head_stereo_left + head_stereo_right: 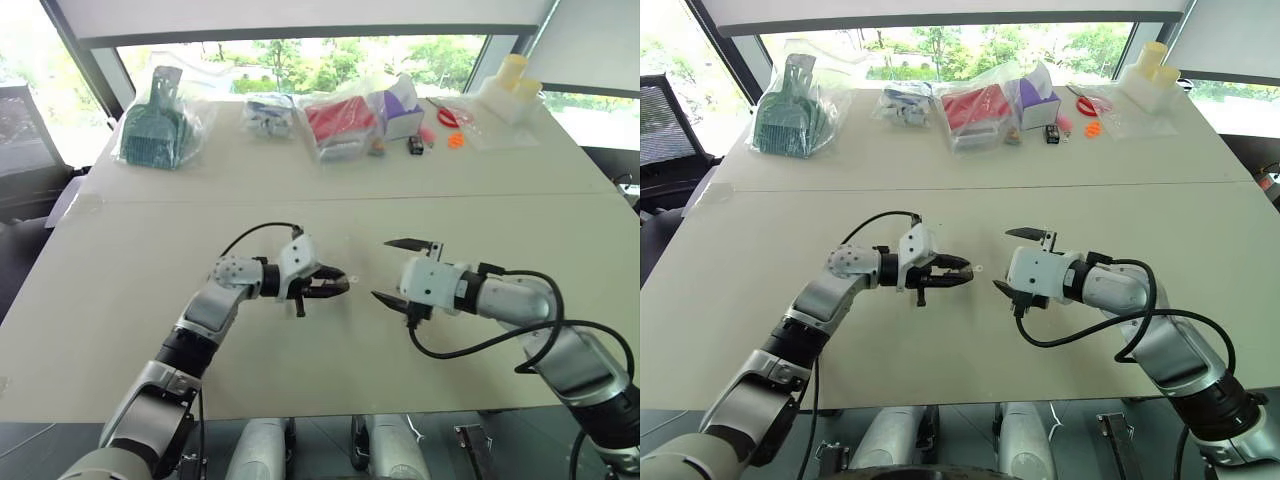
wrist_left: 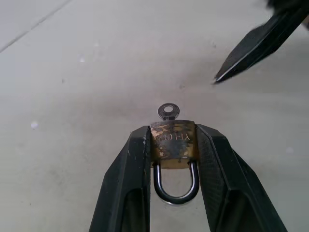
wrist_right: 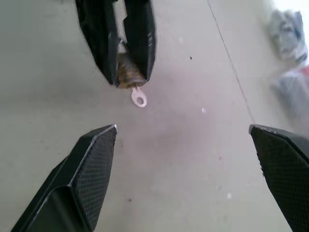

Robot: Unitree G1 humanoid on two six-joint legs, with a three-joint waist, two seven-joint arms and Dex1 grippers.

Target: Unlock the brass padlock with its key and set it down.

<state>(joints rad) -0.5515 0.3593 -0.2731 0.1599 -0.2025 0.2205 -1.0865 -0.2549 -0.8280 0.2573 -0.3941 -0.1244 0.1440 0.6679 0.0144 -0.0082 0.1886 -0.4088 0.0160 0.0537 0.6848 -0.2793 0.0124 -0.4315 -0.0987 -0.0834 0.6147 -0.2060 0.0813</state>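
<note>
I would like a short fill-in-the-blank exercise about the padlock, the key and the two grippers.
1. The left gripper is shut on the ____ padlock.
2. The key sticks out of the padlock's ____.
3. The right gripper stands wide ____, facing the key.

Missing words: brass; body; open

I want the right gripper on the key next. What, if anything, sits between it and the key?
Nothing visible: the key sticks out of the brass padlock held by the left gripper, facing the open right gripper across bare table.
</note>
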